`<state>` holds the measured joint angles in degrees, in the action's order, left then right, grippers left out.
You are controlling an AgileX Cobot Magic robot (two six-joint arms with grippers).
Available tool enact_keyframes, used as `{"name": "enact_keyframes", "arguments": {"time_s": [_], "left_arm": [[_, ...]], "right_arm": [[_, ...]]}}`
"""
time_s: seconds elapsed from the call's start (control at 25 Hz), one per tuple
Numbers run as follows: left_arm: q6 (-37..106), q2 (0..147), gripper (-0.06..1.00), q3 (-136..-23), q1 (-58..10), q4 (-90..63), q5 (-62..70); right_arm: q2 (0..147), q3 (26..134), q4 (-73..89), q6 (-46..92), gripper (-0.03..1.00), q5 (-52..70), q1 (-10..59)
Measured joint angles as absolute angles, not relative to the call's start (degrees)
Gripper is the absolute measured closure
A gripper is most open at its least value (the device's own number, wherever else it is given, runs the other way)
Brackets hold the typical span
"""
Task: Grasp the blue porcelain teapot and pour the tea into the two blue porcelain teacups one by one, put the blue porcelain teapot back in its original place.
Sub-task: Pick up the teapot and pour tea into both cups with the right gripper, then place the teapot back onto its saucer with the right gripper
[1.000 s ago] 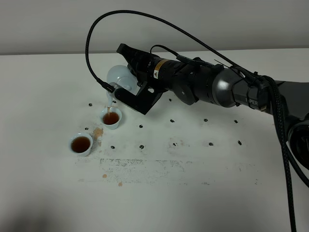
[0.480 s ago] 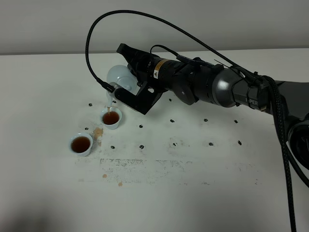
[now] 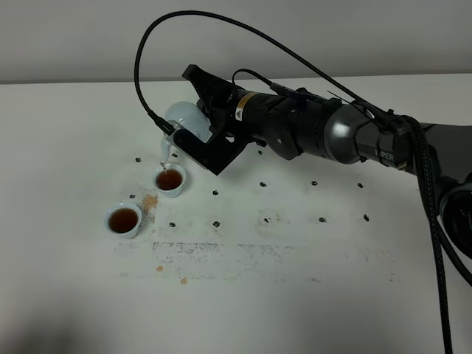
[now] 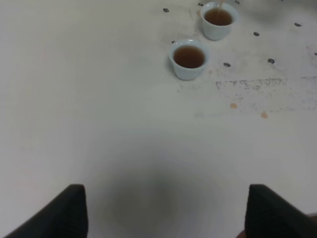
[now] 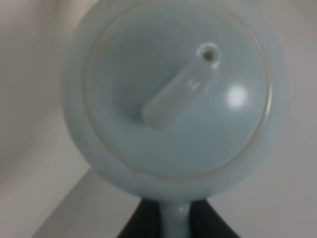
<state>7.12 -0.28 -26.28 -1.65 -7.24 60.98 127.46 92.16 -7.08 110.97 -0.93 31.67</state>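
Observation:
My right gripper is shut on the handle of the pale-blue teapot and holds it tilted above the table. Its spout points down over the farther teacup, which holds reddish-brown tea. The nearer teacup also holds tea. In the right wrist view the teapot's lid fills the frame, with the handle between dark fingers. The left wrist view shows both cups, one nearer than the other. My left gripper is open and empty, well short of them.
A brownish tea stain lies between the cups, with smaller drops nearer the front. Small dark marks dot the white table. The right arm and its black cable stretch across the back of the table.
The teapot has tipped a little further with the right gripper, still over the farther cup. The cups and the left gripper have not moved.

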Motion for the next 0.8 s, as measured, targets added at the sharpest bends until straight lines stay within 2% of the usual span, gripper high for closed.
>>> {"name": "enact_keyframes", "arguments": {"time_s": [0.24, 0.44, 0.6, 0.8], "left_arm": [[7.1, -0.3, 0.31, -26.3, -1.6, -7.2, 61.0], [7.1, -0.3, 0.31, -26.3, -1.6, -7.2, 61.0], [7.1, -0.3, 0.31, -26.3, -1.6, -7.2, 61.0], [7.1, -0.3, 0.31, -26.3, -1.6, -7.2, 61.0]], "right_arm": [[127.4, 92.2, -7.0, 103.4, 0.93, 4.0, 31.7], [125.3, 92.2, -7.0, 89.3, 0.93, 11.3, 31.7], [120.8, 92.2, -7.0, 71.8, 0.93, 17.0, 31.3], [116.6, 92.2, -6.6, 38.9, 0.93, 25.4, 30.8]]}}
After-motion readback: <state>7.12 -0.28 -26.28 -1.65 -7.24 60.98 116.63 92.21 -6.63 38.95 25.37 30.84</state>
